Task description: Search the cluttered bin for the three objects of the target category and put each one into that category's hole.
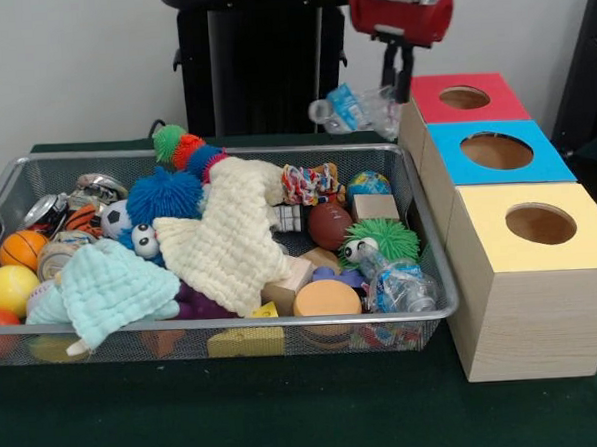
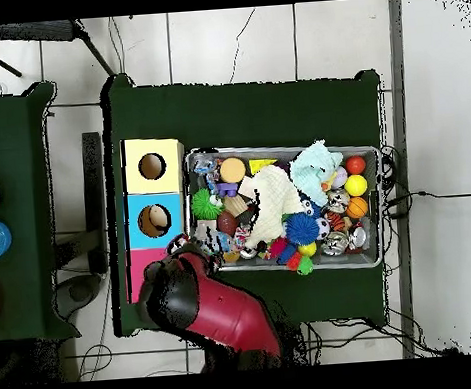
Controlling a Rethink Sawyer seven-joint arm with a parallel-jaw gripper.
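My gripper (image 1: 400,90) hangs beside the red-topped box (image 1: 427,89), just left of its hole (image 1: 464,98) and above the bin's far right corner. It is shut on a crumpled clear plastic bottle (image 1: 351,109) with a blue label, which sticks out sideways to the left. A second clear bottle (image 1: 397,284) lies in the bin's near right corner, next to a green fuzzy toy (image 1: 382,241). In the overhead view the red arm (image 2: 212,309) covers the gripper and part of the red box (image 2: 142,264).
The wire mesh bin (image 1: 438,314) holds cloths, balls, wooden blocks and spiky toys. A blue-topped box (image 1: 444,141) and a yellow-topped box (image 1: 489,224) stand in a row with the red one, right of the bin. Something pale shows in the blue box's hole (image 2: 155,220).
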